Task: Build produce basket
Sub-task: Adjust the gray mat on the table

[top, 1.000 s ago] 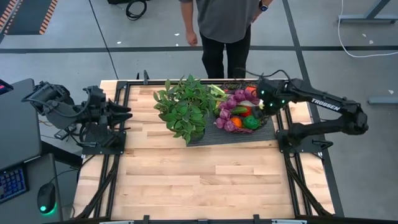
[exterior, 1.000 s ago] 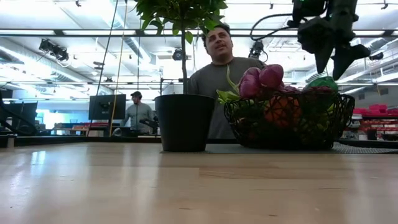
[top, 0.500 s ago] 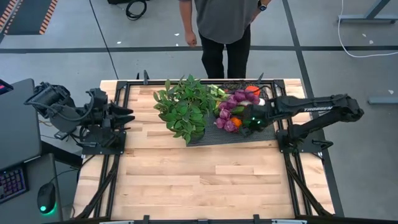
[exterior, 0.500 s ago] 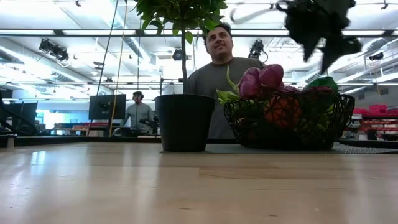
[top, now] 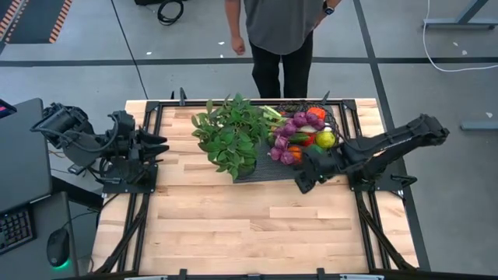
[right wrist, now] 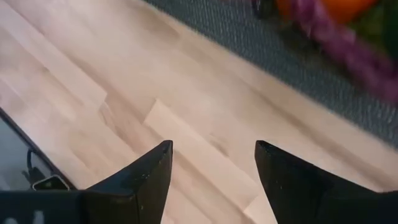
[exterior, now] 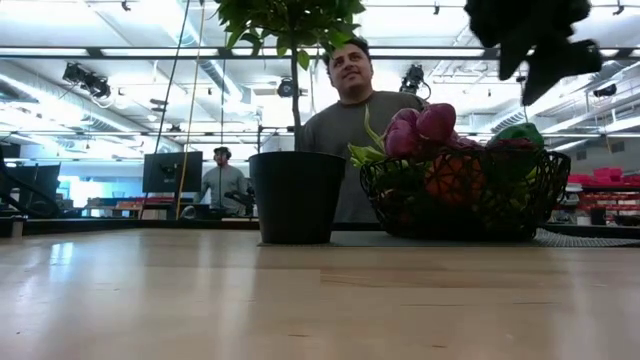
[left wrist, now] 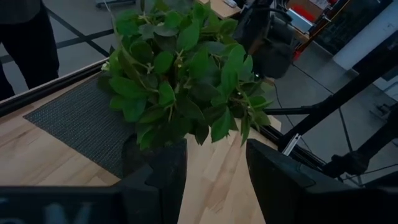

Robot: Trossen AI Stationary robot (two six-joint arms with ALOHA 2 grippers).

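The dark wire basket [top: 302, 138] stands on a black ribbed mat [top: 268, 169] at the far right of the table. It is heaped with produce: purple bulbs [top: 289, 132], an orange tomato [top: 315, 113] and a yellow-green lemon [top: 325, 140]. In the low view the basket [exterior: 460, 195] shows purple bulbs [exterior: 420, 125] on top. My right gripper [top: 302, 184] hangs open over bare wood just near of the mat, with only table between its fingers [right wrist: 214, 168]. My left gripper [top: 158, 144] waits open at the table's far left [left wrist: 214, 186].
A leafy potted plant [top: 229, 140] stands on the mat's left part, right beside the basket. A person [top: 280, 35] stands at the table's far edge. The wooden table top [top: 249, 225] stretches wide toward the near edge.
My right gripper has swung from above the basket's far right side toward the table's near edge, off the basket and past the mat's near edge, rolling as it went. The lemon in the basket, covered by the gripper before, now shows.
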